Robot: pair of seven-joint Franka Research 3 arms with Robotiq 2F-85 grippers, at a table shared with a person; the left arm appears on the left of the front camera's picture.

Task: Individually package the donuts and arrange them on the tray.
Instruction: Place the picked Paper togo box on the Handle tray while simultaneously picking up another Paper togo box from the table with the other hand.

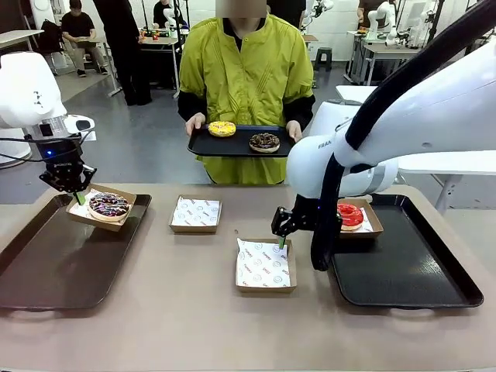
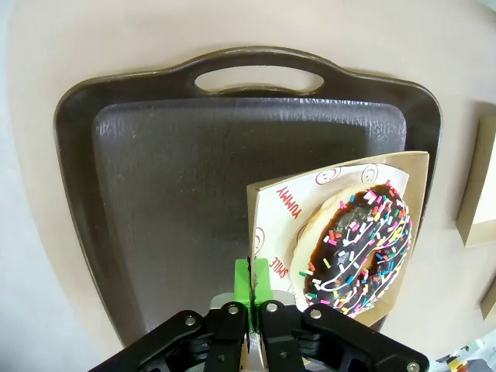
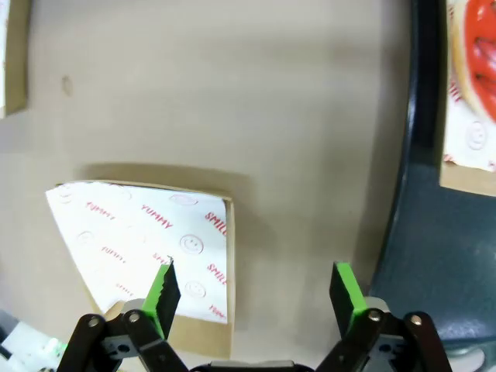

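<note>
Box (image 2: pixel 267 225) edge is pinched tight in my left gripper (image 2: pixel 252 279), with the sprinkled donut (image 2: pixel 356 248) inside, at the tray (image 2: pixel 170 201) corner. I should keep it level and set it fully inside the rim. My right gripper (image 3: pixel 254 287) hangs spread beside the empty box (image 3: pixel 139 232).

— We see a matt brown cardboard box (image 2: pixel 417 164) lined with white printed paper (image 2: pixel 280 203); the left tray (image 2: pixel 170 201) looks like dark, finely grained plastic.
— We agree. The red donut (image 1: pixel 350 214) has glossy icing, and the surface (image 1: pixel 178 325) is smooth matt beige.
</note>
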